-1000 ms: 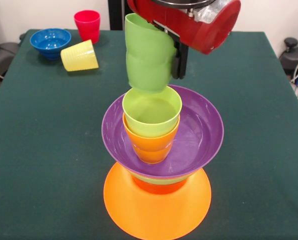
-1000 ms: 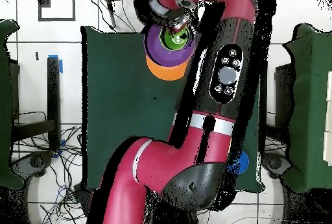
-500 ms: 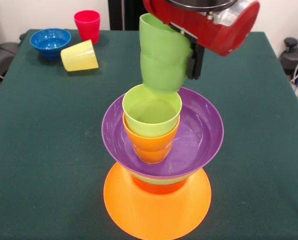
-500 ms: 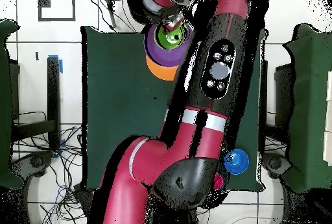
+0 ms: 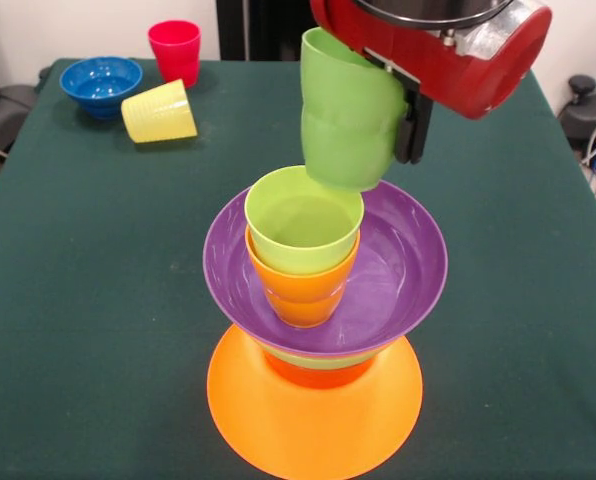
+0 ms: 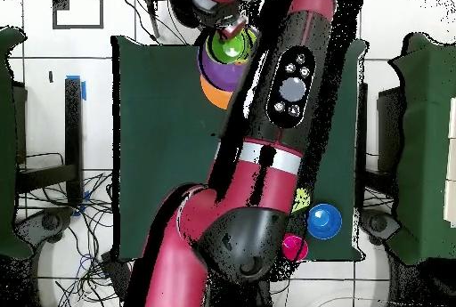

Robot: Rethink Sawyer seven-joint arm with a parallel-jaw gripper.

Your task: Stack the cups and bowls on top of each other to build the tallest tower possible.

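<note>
On green table (image 5: 88, 300): tower (image 5: 318, 330), blue bowl (image 5: 100, 82).

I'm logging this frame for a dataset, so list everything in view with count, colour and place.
Bowls in tower: orange base, red-orange, purple on top.
Cups in purple bowl: orange, lime green nested in it.
Green cup: one, held tilted above the tower.
Blue bowl: one, far corner.
Pale yellow cup: one, on its side by the blue bowl.
Red cup: one, upright, far edge.
Table: one, dark green.
Gripper: one, black, on the green cup.
</note>
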